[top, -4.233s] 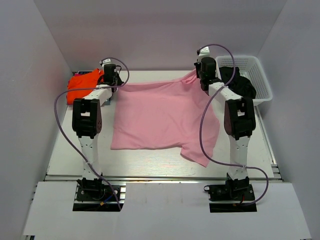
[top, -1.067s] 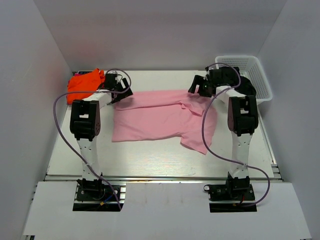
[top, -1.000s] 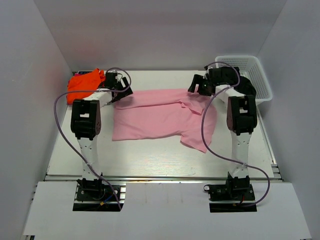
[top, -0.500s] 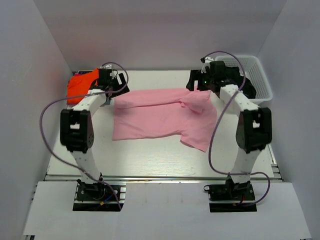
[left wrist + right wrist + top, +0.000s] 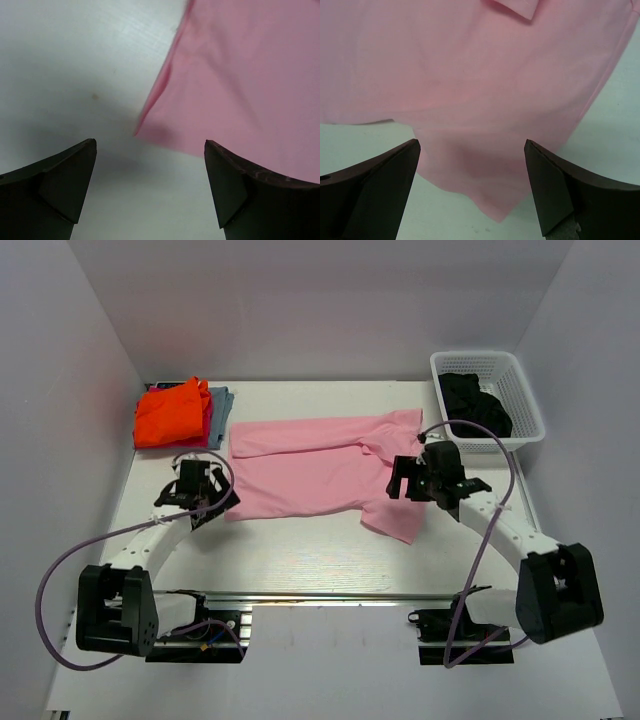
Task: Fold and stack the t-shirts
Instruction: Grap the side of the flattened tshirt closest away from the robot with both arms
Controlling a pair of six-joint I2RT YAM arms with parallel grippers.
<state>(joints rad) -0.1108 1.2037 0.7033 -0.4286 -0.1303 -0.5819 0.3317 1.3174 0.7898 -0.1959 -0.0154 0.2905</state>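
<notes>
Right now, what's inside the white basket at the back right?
Crumpled black cloth lies in the white basket. Whether that is one shirt or several, and anything underneath, is hidden by the cloth itself.

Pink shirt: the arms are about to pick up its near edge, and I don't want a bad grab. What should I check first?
1. Left hand open: ok.
2. Right hand open: ok.
3. Near-left corner of the pink shirt lined up with the gap between the left fingers: ok, in the left wrist view.
4. Right hand above the near sleeve: ok.
5. Hands touching cloth: not yet.
6. Orange shirt apart from the pink one: ok.
</notes>
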